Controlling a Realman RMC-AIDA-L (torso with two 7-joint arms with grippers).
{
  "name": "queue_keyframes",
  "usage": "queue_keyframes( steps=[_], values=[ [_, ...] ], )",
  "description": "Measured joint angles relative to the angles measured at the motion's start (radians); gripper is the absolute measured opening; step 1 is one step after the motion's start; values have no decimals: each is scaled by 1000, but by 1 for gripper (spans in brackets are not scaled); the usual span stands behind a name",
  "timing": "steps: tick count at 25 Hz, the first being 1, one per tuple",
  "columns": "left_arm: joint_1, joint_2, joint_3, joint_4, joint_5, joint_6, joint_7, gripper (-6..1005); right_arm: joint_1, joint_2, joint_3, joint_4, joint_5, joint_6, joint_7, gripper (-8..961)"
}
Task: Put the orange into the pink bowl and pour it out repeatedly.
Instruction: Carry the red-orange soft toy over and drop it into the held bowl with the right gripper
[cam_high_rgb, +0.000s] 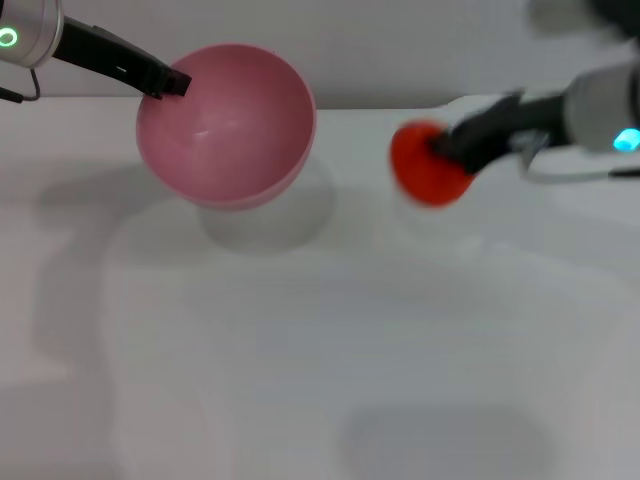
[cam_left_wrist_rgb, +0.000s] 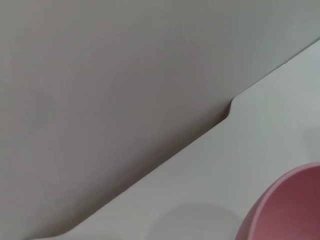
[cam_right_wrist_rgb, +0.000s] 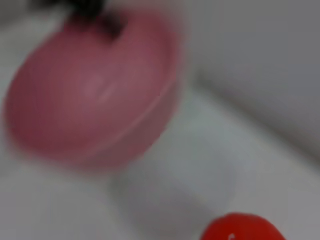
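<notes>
The pink bowl (cam_high_rgb: 228, 125) hangs tilted above the white table at the back left, its empty inside turned toward me. My left gripper (cam_high_rgb: 166, 82) is shut on the bowl's far left rim. To the bowl's right, the orange (cam_high_rgb: 425, 165) is held off the table with my right gripper (cam_high_rgb: 447, 147) shut on it. The right wrist view has the bowl (cam_right_wrist_rgb: 95, 90) ahead and the orange (cam_right_wrist_rgb: 240, 228) close by. A piece of the bowl's outer wall (cam_left_wrist_rgb: 285, 205) shows in the left wrist view.
The white table (cam_high_rgb: 320, 350) stretches toward me from under both arms. Its back edge (cam_left_wrist_rgb: 220, 125), with a notch, meets a grey wall. The bowl's shadow (cam_high_rgb: 265, 215) lies on the table under it.
</notes>
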Motion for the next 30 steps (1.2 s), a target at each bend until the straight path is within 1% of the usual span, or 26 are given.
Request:
queue_keyframes(
  steps=[3,6,7,10,12,16,21,25,30],
  values=[
    [0,-3,5,0,0,4,3,45,-60,0,56,-140,17,44,26,60],
    [0,-9,24,0,1,4,3,46,-101,4,70,-251,57,101,24,67],
    [0,-9,24,0,1,4,3,46,-108,6,69,-278,73,117,21,69],
    [1,-26,48,0,1,0,4,46,-100,6,47,-333,130,134,-9,77],
    [1,-33,59,0,1,-1,5,46,-84,5,15,-348,190,145,-68,82],
    [-3,-47,74,0,0,-2,6,46,-46,2,-62,-334,257,176,-141,91],
    [-8,-58,93,3,-1,-3,7,46,2,0,-153,-241,261,204,-149,104],
    [-9,-56,95,5,-1,-4,7,46,12,1,-199,-179,261,210,-171,113],
    [-11,-53,95,6,-1,-4,7,46,9,0,-235,-164,253,204,-201,126]
  ],
)
